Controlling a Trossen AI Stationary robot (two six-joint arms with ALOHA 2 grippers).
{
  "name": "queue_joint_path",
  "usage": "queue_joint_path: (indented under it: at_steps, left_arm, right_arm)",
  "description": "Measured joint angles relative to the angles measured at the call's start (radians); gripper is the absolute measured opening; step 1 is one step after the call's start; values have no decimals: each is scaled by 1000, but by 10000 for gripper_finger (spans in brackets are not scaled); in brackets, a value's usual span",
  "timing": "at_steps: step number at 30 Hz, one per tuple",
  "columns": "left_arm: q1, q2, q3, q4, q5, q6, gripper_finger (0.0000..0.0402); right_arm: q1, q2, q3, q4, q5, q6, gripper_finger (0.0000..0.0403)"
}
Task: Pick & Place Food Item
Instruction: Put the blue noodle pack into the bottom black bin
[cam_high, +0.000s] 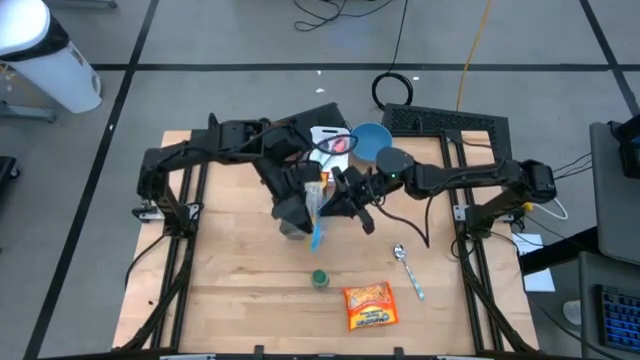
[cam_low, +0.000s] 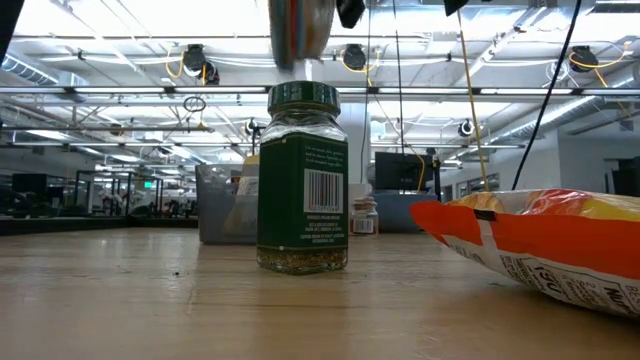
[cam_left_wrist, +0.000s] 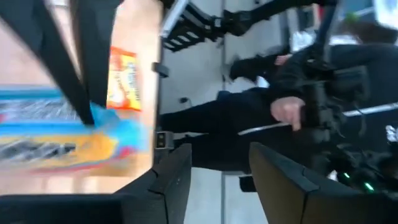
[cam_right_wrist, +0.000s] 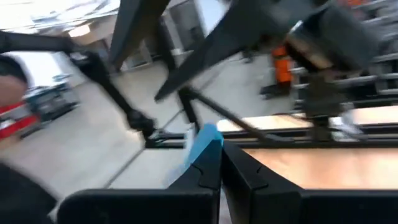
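One barcode label on green-lidded jar (cam_low: 303, 180)

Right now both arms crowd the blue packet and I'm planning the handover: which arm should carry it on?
Left, probably. The right gripper is shut on the blue packet, pinching its edge, while the left gripper stands open with nothing between its fingers.

the packet (cam_high: 317, 212) between the arms is blue and orange. the chip bag (cam_high: 369, 305) is orange with yellow and a red edge, the jar (cam_low: 303, 178) dark green (lid too, white barcode patch), the bowl (cam_high: 372, 139) blue, the spoon (cam_high: 407, 270) silver, the tabletop (cam_high: 230, 290) pale wood.
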Motion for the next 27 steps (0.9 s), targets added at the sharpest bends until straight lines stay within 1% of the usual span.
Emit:
queue_joint_path:
  at_steps: [3, 6, 9, 11, 15, 17, 21, 23, 27]
  left_arm:
    - [29, -8, 0, -66, -83, 57, 174]
    - [53, -16, 0, -141, -246, 120, 175]
    - [75, -21, 0, -155, -427, 140, 175]
    - [89, -22, 0, -128, -501, 125, 175]
    - [113, -23, 0, -8, -569, 98, 175]
    - [115, -23, 0, 51, -600, 119, 175]
    - [114, -23, 0, 143, -682, 246, 175]
    - [117, -23, 0, 173, -715, 273, 175]
    - [132, -23, 0, 190, -717, 290, 175]
  right_arm:
    - [-23, -33, 0, -98, 82, -17, 0]
    - [-36, -65, 0, -177, 199, -43, 0]
    - [-49, -92, 0, -240, 311, -40, 0]
    - [-57, -104, 0, -275, 378, -24, 0]
    - [-64, -110, 0, -294, 473, -10, 0]
    - [-63, -110, 0, -293, 474, -7, 0]
    - [-75, -110, 0, -299, 474, -10, 0]
    - [-87, -118, 0, -318, 473, -20, 0]
    - [-118, -156, 0, -354, 475, -45, 0]
